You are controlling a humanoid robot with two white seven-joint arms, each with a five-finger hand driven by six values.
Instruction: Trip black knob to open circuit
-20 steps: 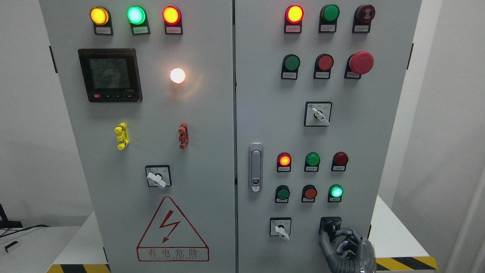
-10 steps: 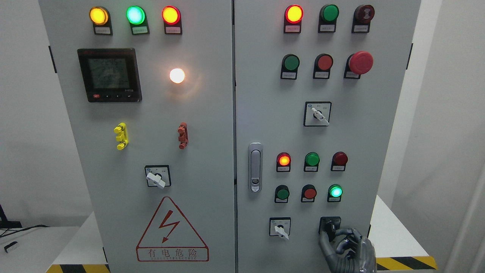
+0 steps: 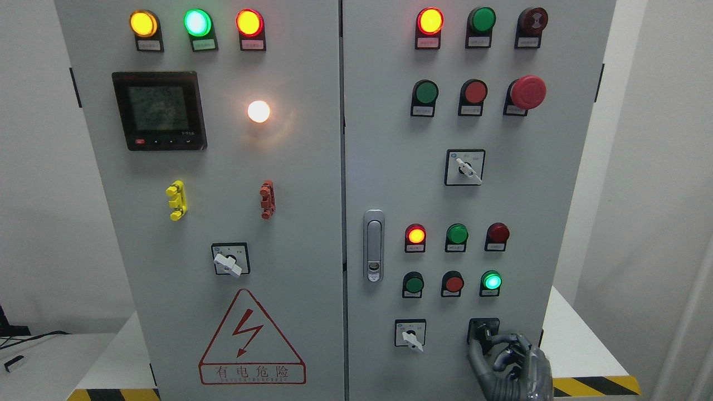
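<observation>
Right at the lower edge of the head view, we see the right robot hand (image 3: 504, 356) rising from the bottom right, its dark metal fingers (image 3: 509, 338) curled around the black knob (image 3: 483, 333). We read this as a grip on the knob: the thumb comes up along the knob's left side while the other fingers wrap in from the right and touch it. We see no left robot hand.

We find the black knob on its black square plate at the lower right corner of the right door (image 3: 390, 167) of the grey control cabinet, just above the robot hand's palm and partly covered by the fingertips. Just to its left on the same row sits a white selector switch (image 3: 410, 334) on a white plate, apart from the robot hand. Directly above the knob we see a lit green lamp (image 3: 491, 280), with a red button (image 3: 454, 283) and a dark green button (image 3: 414, 284) beside it on that row. Higher up the door carries a red mushroom button (image 3: 528, 92) and another white selector switch (image 3: 464, 167). A silver door latch (image 3: 374, 245) stands near the door's left edge.

On the left door we see a black meter display (image 3: 159, 109), a glowing white lamp (image 3: 259, 111) and a red triangular warning sign (image 3: 252, 340). The cabinet stands on a white bench (image 3: 579, 340) with yellow and black striping along its front edge.
</observation>
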